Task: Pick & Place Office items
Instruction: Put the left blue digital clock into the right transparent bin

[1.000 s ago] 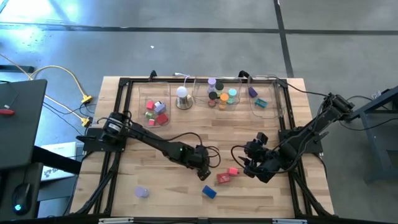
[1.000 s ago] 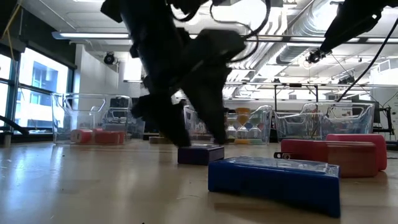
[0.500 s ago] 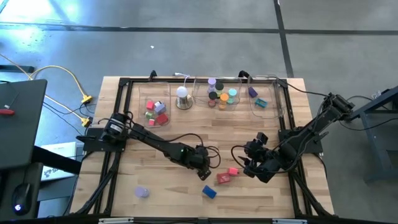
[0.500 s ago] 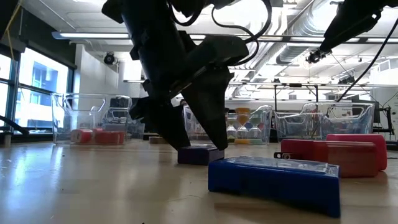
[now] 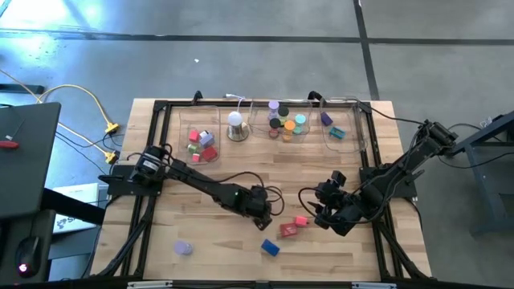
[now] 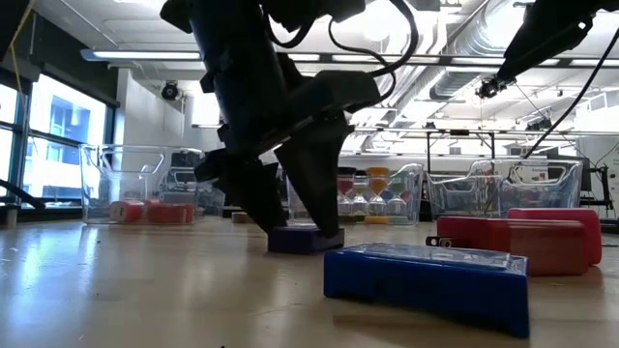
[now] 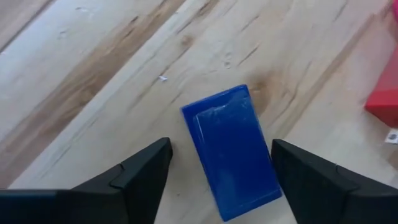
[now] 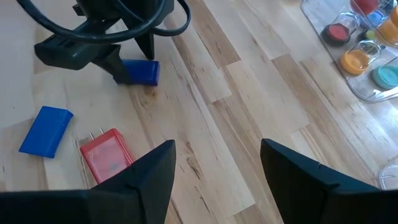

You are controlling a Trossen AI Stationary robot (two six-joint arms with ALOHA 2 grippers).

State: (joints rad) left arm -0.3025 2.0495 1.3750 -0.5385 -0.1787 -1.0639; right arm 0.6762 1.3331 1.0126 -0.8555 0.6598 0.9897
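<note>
You see the left gripper (image 7: pixel 217 165) spread wide, straddling the blue block (image 7: pixel 231 151); bare wood on both sides. Block's long axis runs between the fingers, slightly skewed. Right gripper (image 5: pixel 321 210) waits open nearby.

— Where does each camera look from?
— One looks straight down on the table (image 5: pixel 321 172); one sits low, level with it.
— And the wrist cameras?
— Close; both show the blue block (image 7: pixel 231 150).
</note>
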